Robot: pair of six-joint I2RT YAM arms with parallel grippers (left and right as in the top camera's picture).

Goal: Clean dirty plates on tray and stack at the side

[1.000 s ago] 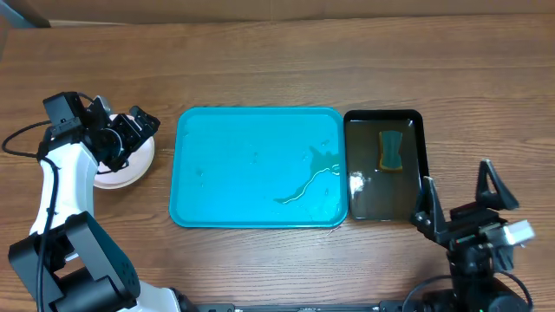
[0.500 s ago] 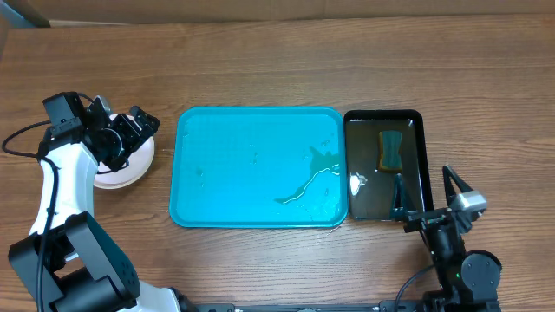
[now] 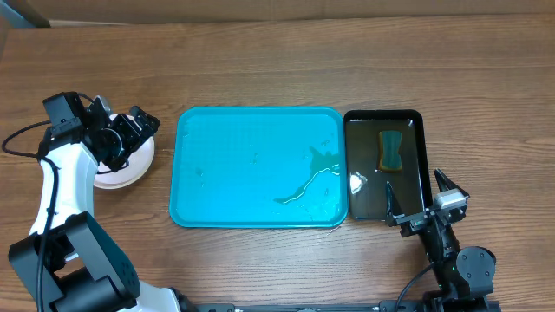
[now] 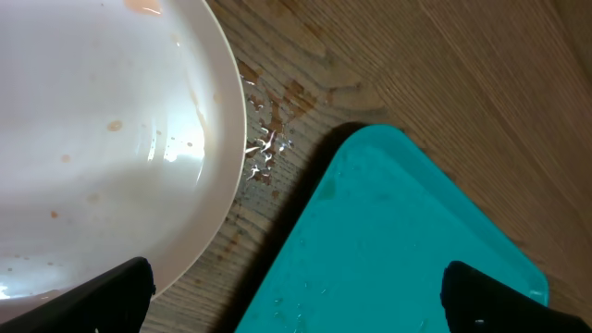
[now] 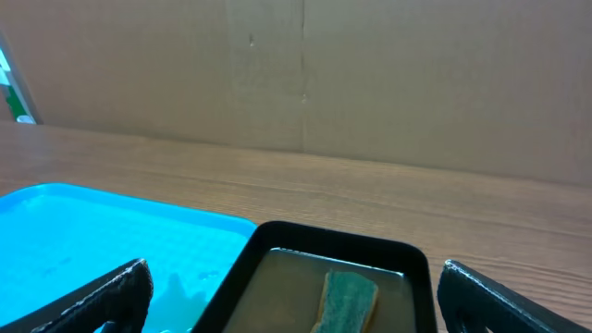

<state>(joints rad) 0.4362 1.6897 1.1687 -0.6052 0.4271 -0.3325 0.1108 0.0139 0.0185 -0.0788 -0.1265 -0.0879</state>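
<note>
The blue tray (image 3: 251, 182) lies mid-table with no plates on it, only a streak of water (image 3: 312, 173). A white plate (image 3: 134, 166) sits on the wood left of the tray; I cannot tell how many plates lie under it. My left gripper (image 3: 130, 137) hovers open over its right edge. In the left wrist view the plate (image 4: 102, 139) shows small orange specks, next to the tray corner (image 4: 398, 240); the left gripper (image 4: 296, 301) holds nothing. My right gripper (image 3: 414, 186) is open and empty at the black tray's near right corner.
A black tray (image 3: 364, 186) of murky water stands against the blue tray's right side, with a green and yellow sponge (image 3: 392, 149) in it. The right wrist view shows the sponge (image 5: 347, 298), the black tray (image 5: 277, 242) and a cardboard wall (image 5: 305, 74) behind.
The right arm has swung left and drawn in toward the table's front edge, turning its gripper over the black tray's corner. The left arm and the plate have not moved.
</note>
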